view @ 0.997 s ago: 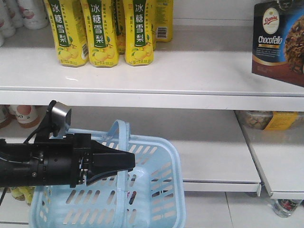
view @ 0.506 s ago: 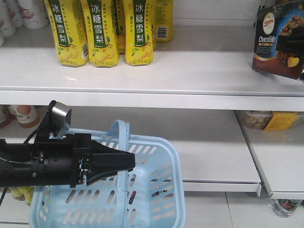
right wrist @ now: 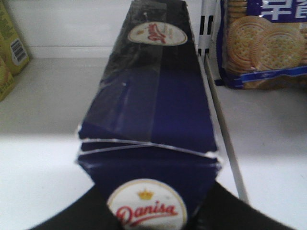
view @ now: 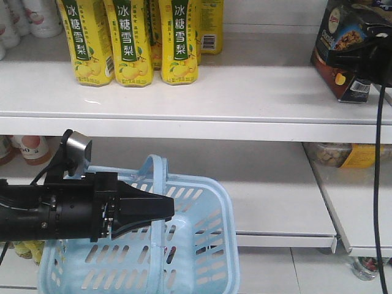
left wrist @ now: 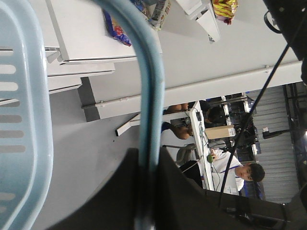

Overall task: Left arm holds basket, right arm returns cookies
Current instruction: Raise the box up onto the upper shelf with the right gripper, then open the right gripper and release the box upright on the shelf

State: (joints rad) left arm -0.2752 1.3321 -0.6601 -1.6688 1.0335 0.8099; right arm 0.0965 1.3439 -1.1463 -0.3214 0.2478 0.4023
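Note:
The light blue basket [view: 202, 245] hangs in front of the lower shelf, and my left gripper [view: 164, 208] is shut on its hoop handle [left wrist: 152, 96]. In the left wrist view the dark jaws of the left gripper [left wrist: 148, 191] press on both sides of the handle, with the basket rim [left wrist: 29, 120] to the left. The dark navy cookies carton [view: 335, 37] stands on the upper shelf at the far right. My right gripper [view: 352, 61] is shut on it. In the right wrist view the cookies carton [right wrist: 153, 96] stretches away from the right gripper [right wrist: 148, 211], with its base over the white shelf.
Yellow pear drink cartons [view: 131, 43] stand at the left of the upper shelf [view: 184, 98]. A blue pack of round biscuits [right wrist: 264, 43] sits just right of the carton behind a shelf divider [right wrist: 223, 124]. Packaged goods [view: 343, 156] lie on the lower shelf. A black cable [view: 380, 184] hangs at the right.
The cookies carton has moved down and back onto the upper shelf and turned, and the right gripper has come into view from the right. The left arm and basket have not moved.

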